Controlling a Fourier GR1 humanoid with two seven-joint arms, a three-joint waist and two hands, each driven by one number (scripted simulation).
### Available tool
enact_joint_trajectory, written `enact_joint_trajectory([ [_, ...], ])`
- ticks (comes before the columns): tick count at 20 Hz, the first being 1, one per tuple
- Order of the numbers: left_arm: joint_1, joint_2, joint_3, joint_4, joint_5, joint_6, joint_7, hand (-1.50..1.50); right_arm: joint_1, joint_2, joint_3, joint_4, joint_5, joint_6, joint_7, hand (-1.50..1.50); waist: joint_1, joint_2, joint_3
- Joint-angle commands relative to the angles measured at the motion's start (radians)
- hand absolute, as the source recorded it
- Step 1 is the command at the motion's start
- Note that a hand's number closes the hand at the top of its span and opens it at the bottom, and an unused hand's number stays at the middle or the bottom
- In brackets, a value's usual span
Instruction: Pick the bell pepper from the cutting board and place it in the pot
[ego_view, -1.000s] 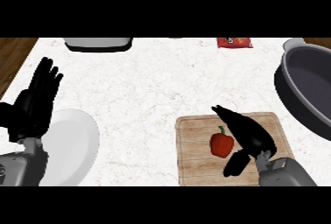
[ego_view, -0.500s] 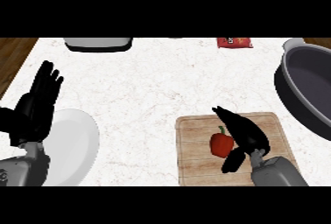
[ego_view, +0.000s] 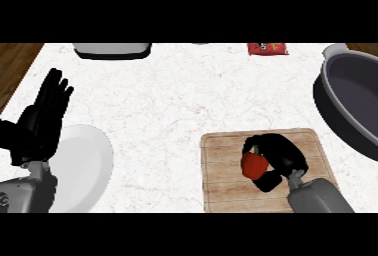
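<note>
Right hand (ego_view: 283, 157) curls round the red bell pepper (ego_view: 253, 165) on the cutting board (ego_view: 225, 172), gripping it for the lift toward the pot (ego_view: 347, 107); left hand (ego_view: 40, 120) rests open.

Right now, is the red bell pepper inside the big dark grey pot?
No, the red bell pepper lies on the wooden cutting board, beside the right hand.

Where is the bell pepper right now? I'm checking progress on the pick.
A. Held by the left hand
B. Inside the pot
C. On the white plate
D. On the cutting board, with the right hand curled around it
D: the red bell pepper lies on the cutting board, with the right hand curled around it; the pot at the right edge shows nothing inside.
</note>
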Motion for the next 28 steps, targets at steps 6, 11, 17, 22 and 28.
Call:
enact_joint_trajectory([
  [6,0.028,-0.03,0.011,0.022,-0.013,-0.019,-0.067,0.0,0.103,-0.052,0.018,-0.068,0.06,0.027,-0.153,1.5,-0.008,0.001,0.001],
  [11,0.023,0.006,0.045,-0.012,-0.005,-0.009,-0.016,0.0,0.365,-0.222,0.214,-0.321,0.092,-0.022,-0.416,1.5,-0.047,-0.013,0.001],
  [17,-0.011,0.012,0.043,0.017,-0.012,-0.014,0.008,0.0,0.646,-0.399,0.114,-0.564,0.101,-0.208,-0.524,1.5,-0.028,-0.002,0.001],
  [22,0.037,0.008,0.052,0.007,-0.004,-0.022,-0.02,0.0,0.732,-0.341,-0.105,-0.706,-0.137,-0.311,-0.558,1.5,-0.048,-0.006,0.001],
  [28,0.03,0.001,0.041,-0.015,-0.011,-0.011,-0.002,0.0,0.757,-0.284,-0.385,-0.855,-0.363,-0.376,-0.532,1.5,-0.04,-0.007,0.001],
])
